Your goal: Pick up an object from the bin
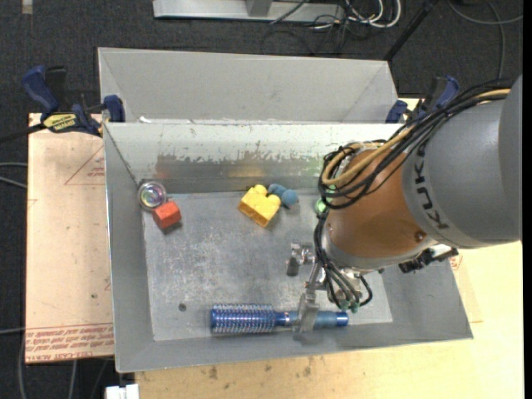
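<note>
My gripper (304, 312) down at the neck of a blue hairbrush (248, 318) lying along the bin's (224, 260) near wall, spread or pinching I cannot tell, yellow block (259, 205) and red cube (168, 215) farther back

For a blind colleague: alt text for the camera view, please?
The arm's end effector is over the handle end of a blue hairbrush at the front of the bin. A yellow block, an orange cube and a shiny round thing lie by the far wall.
</note>
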Robot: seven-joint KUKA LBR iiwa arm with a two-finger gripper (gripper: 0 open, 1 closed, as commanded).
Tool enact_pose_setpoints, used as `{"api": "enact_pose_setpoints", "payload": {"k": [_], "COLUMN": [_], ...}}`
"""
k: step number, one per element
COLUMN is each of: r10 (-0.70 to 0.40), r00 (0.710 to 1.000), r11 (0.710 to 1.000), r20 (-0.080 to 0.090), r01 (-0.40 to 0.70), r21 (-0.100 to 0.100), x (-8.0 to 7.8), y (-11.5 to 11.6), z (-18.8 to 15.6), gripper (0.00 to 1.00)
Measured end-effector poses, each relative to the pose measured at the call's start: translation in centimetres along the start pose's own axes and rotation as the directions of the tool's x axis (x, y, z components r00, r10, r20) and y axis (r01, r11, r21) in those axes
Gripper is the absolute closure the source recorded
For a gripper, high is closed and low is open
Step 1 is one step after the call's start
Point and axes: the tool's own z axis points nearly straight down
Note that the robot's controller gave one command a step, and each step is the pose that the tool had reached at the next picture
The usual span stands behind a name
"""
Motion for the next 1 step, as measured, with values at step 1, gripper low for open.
{"api": "enact_pose_setpoints", "payload": {"k": [1], "r10": [-0.115], "r00": [0.993], "r11": [0.993], "r20": [0.017], "r01": [0.115], "r21": [-0.002], "x": [-0.63], "y": [0.78], "z": [5.53], "gripper": [0.00]}}
